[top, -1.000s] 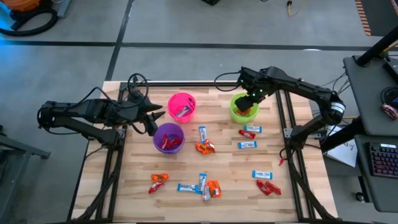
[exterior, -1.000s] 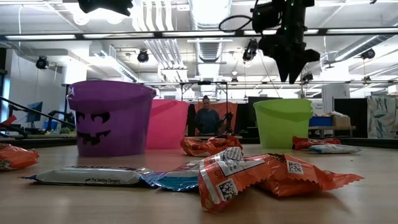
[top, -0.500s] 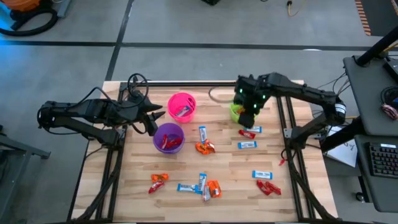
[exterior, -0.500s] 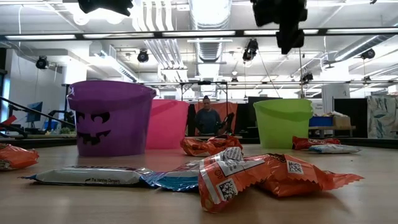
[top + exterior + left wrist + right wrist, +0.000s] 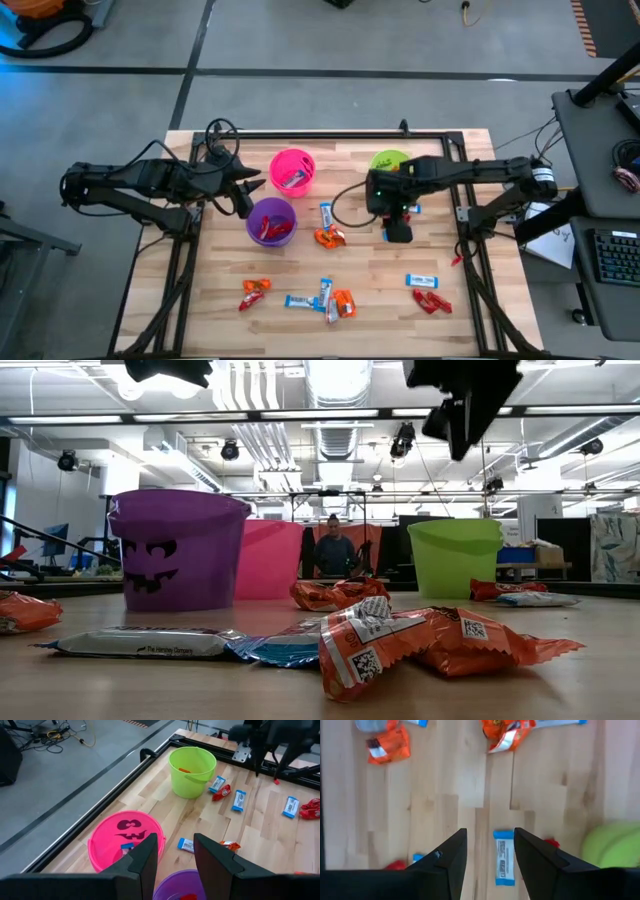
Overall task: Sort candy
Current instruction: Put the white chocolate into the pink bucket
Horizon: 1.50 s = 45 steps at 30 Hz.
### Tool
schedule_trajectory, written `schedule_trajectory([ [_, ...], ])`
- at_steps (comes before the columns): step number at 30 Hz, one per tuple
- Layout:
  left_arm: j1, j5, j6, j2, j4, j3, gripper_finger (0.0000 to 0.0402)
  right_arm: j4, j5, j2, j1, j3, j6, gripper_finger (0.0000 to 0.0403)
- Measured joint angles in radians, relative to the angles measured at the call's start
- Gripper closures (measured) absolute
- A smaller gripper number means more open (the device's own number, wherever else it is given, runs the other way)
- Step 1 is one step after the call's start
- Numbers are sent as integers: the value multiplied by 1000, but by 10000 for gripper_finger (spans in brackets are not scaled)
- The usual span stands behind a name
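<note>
slim blue-and-white candy bar [image 5: 503, 857] flat on the desk [image 5: 470, 815], framed by the right gripper [image 5: 489, 851] with jaws spread, bar's far end in view.

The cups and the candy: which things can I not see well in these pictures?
- Green cup: in the high view the right arm covers most of it.
- Candy near the green cup: in the high view the right gripper hides the blue bar.
- Purple cup and pink cup: in the low view their walls hide the contents.
- Person behind the table: too small for detail.
</note>
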Motion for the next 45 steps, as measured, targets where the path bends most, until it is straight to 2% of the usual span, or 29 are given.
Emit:
schedule_trajectory([
  [8,0,0,0,0,-1,0,290,98,75,0,19,-236,50,259],
  [18,0,0,0,0,-13,0,290,244,82,0,32,-444,100,263],
  [26,0,0,0,0,-21,0,290,355,116,3,32,-546,120,264],
  [30,0,0,0,0,-21,0,290,359,166,3,32,-570,135,264],
  [41,0,0,0,0,-21,0,290,469,169,32,32,-605,115,264],
  [45,0,0,0,0,-20,0,290,473,161,42,32,-606,114,276],
])
